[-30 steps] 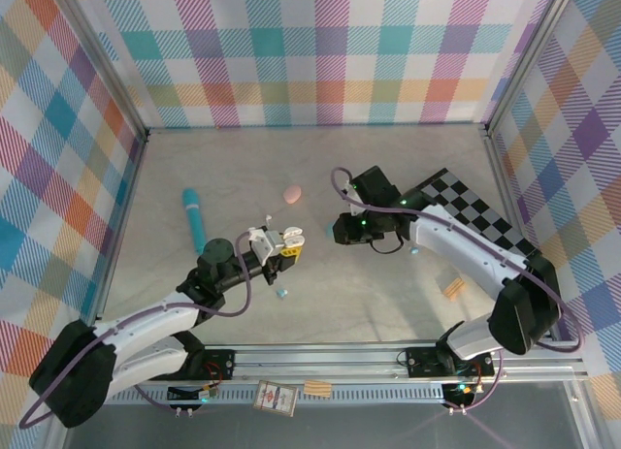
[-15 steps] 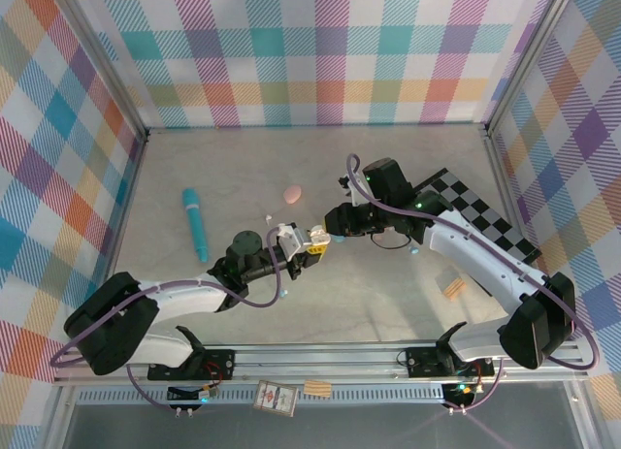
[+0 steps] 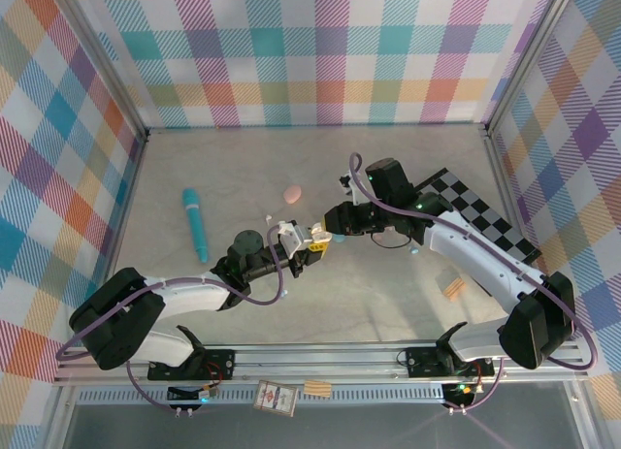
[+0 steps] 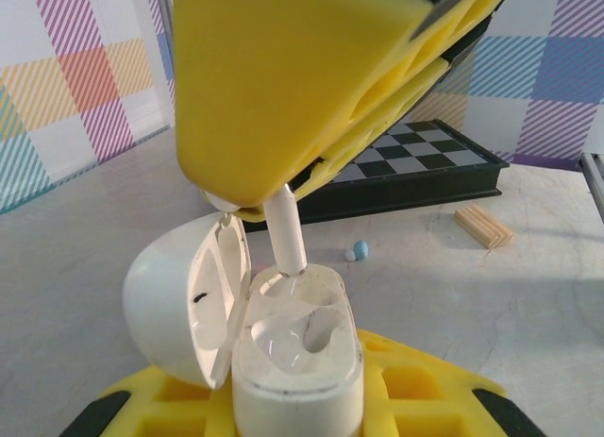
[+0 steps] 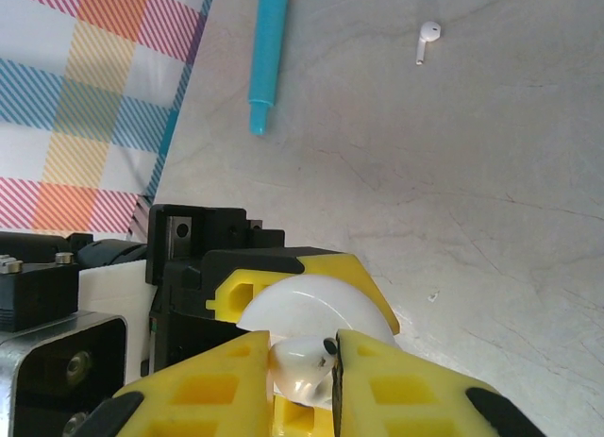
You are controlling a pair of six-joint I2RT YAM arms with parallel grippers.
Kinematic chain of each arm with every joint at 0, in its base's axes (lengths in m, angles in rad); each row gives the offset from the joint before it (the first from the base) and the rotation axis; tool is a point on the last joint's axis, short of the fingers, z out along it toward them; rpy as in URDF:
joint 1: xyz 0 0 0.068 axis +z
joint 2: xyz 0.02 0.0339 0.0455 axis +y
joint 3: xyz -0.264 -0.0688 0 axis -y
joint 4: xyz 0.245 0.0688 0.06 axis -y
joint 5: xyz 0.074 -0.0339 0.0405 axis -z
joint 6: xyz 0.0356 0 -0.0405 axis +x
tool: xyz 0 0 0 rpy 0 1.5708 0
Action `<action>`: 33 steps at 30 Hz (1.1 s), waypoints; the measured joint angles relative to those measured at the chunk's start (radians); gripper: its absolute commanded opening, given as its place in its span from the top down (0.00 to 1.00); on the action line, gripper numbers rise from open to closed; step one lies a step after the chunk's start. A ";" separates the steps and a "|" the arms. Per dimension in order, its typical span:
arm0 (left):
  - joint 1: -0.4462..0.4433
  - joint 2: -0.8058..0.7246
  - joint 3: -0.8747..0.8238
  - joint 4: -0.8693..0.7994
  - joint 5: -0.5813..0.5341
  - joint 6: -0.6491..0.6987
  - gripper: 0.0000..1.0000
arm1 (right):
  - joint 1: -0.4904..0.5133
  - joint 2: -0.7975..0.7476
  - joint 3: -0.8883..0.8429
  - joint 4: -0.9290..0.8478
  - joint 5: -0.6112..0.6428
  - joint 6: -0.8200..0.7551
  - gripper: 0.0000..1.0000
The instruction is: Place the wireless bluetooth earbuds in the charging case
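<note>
- Closing on each other over the last second, both arms met above the middle of the tabletop point(image 3: 369, 304); in the final half of it I logged almost no further shift.
- Left pincer point(image 3: 312, 242): clamped narrow on the base of the white charging case point(image 4: 294, 366), its lid point(image 4: 184, 305) swung open to one side and the sockets facing up.
- Right pincer point(image 3: 335, 222): pinched narrow on the head of a white earbud point(image 4: 286, 231), stem pointing down.
- Earbud position: the stem tip stood at the mouth of one socket, touching or just entering; I could not tell which. It was not seated.
- Second earbud point(image 5: 427, 39): lay loose on the tabletop, well apart from both pincers, near the teal cylinder point(image 5: 268, 50).
- Also on the tabletop: pink case point(image 3: 292, 193), chequered board point(image 3: 466, 211), wooden block point(image 3: 452, 288).
- My judgement: the approach was done. A straight push down and a release remained, then the loose earbud.
</note>
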 measured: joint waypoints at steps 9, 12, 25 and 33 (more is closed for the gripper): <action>-0.002 -0.002 0.000 -0.003 -0.029 -0.024 1.00 | -0.005 0.000 -0.026 0.053 -0.016 0.003 0.78; -0.005 -0.002 0.000 -0.005 -0.036 -0.031 1.00 | -0.005 0.000 -0.031 0.063 -0.014 0.005 0.78; -0.007 -0.011 0.002 0.024 -0.040 -0.042 1.00 | -0.005 -0.071 -0.073 0.082 0.026 0.027 0.79; -0.008 -0.011 0.002 0.031 -0.040 -0.046 1.00 | -0.009 -0.085 -0.098 0.122 0.021 0.055 0.79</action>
